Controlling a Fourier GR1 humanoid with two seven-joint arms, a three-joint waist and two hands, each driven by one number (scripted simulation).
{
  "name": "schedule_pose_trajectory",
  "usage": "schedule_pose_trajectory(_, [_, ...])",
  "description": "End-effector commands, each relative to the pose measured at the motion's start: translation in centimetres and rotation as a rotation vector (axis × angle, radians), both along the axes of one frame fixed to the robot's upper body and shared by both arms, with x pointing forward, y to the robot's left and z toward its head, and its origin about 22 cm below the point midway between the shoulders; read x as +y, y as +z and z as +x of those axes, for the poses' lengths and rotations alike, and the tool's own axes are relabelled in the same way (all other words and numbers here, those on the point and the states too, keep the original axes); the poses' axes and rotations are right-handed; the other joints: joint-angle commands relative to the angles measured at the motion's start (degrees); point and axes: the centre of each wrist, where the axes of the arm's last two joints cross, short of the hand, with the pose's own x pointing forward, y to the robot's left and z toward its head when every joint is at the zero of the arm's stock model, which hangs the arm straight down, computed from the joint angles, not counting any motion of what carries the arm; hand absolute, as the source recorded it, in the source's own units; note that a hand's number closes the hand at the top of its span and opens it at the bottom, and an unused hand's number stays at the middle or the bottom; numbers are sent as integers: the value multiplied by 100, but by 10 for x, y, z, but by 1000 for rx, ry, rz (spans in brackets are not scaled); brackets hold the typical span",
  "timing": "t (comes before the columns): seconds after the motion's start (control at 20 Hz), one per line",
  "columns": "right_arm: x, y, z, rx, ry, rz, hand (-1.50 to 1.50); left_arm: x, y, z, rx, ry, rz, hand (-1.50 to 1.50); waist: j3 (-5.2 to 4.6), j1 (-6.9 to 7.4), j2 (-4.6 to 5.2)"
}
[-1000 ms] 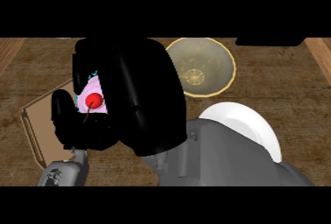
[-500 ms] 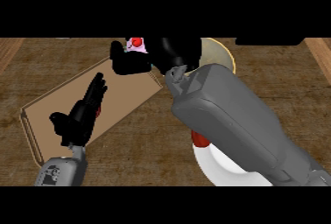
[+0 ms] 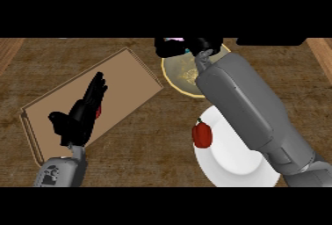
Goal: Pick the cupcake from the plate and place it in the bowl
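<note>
Since half a second ago, the right forearm has swung farther up and to the right, so more of the white plate (image 3: 233,165) now shows below it, along with a red pepper-like thing (image 3: 202,135) lying on the plate's left rim. The right hand (image 3: 194,45) has travelled on from the upper middle of the view to the top edge of the bowl (image 3: 178,74), where its dark fingers (image 3: 167,47) curl round the cupcake (image 3: 175,40) (only a sliver of pink and white peeks out against the black band, so little of it can be made out). The cupcake is thus off the plate and held at the bowl's far rim; whether it touches the bowl cannot be told from this steep view.

The bowl, yellowish with a pale pattern inside, sits just above the plate, and the grey forearm crosses over its right side and over the plate's upper right part.

The left hand (image 3: 81,116) has barely shifted: it rests open over the brown cutting board (image 3: 130,74) at the left, fingers straight and lying together, pointing up and to the right, thumb out to the left. A small red patch shows just beside its palm. Board, bowl and plate all lie on the wood-grained surface (image 3: 149,145).
</note>
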Motion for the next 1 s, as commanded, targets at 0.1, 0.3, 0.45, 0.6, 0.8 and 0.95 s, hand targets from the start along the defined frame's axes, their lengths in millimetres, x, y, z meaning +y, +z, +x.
schedule_pose_trajectory(0.1, [-25,-38,32,38,-74,-39,150,-17,0,-16,-12,-8,6,0,1,68,6])
schedule_pose_trajectory(0.3, [-70,-62,47,128,-37,-28,150,-12,-6,-4,-1,-5,9,0,2,52,31])
schedule_pose_trajectory(0.45, [-70,-108,39,237,-47,75,150,-6,-4,-7,-18,-15,-8,0,4,75,40])
schedule_pose_trajectory(0.6, [-85,-98,45,319,73,122,-150,-12,11,7,4,-13,3,0,6,16,14])
schedule_pose_trajectory(0.8, [-97,-105,48,274,157,226,-150,4,-4,-13,7,-23,10,0,6,59,9])
schedule_pose_trajectory(0.95, [-71,-77,52,200,207,323,-150,-13,-5,-4,-9,-15,13,0,4,18,2])
